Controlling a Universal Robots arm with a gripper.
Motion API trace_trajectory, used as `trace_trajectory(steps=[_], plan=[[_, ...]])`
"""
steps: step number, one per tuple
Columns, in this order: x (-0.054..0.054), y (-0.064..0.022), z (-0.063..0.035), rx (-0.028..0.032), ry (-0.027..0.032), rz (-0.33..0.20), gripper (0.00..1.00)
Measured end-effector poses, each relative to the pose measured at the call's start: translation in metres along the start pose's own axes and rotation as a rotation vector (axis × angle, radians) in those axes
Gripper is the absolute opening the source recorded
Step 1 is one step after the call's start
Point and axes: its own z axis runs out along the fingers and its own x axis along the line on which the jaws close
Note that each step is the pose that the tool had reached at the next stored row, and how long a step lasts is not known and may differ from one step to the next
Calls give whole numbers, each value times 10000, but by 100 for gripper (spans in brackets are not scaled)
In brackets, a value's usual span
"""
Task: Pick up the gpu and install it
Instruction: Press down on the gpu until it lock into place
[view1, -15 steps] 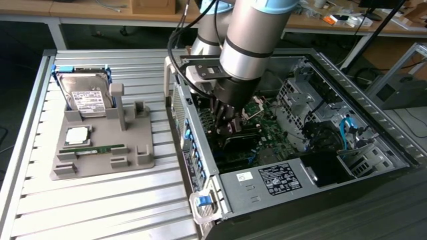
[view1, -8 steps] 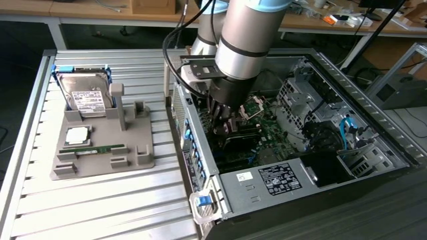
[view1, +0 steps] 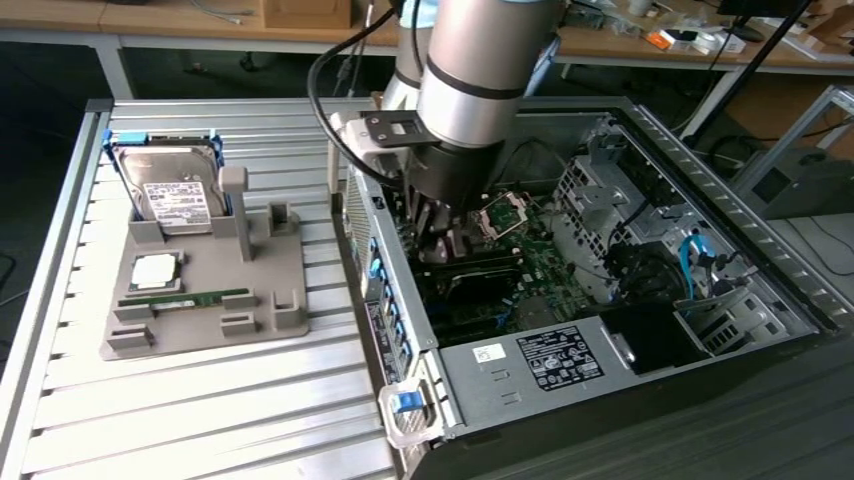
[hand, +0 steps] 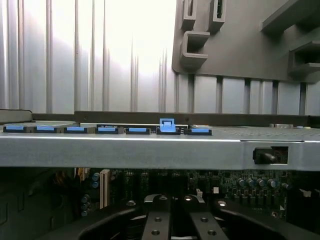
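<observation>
- Exterior view: open grey metal computer case (view1: 747, 250) with green motherboard (view1: 541, 265); black robot gripper (view1: 445, 238) lowered inside, above a thin black gpu card (view1: 470, 270) on the board.
- Grey parts tray (view1: 267, 300) beside the case: silver hard drive (view1: 174, 190), green memory stick (view1: 187, 297).
- Wrist view: gripper (hand: 175, 220) fingers pressed together; whether they pinch the card cannot be told.

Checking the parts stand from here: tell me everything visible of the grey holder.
The grey holder looks like matte plastic: a flat base with upright posts and brackets. It lies on the slatted table beside the open computer case, carrying a hard drive, a green memory stick and a silvery chip.
</observation>
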Motion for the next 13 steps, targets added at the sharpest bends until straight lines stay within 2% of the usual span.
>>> trace_trajectory(steps=[6, 13], plan=[[-4, 152, 5, 42, 0, -1, 11], [-4, 164, 18, 34, 3, 4, 11]])
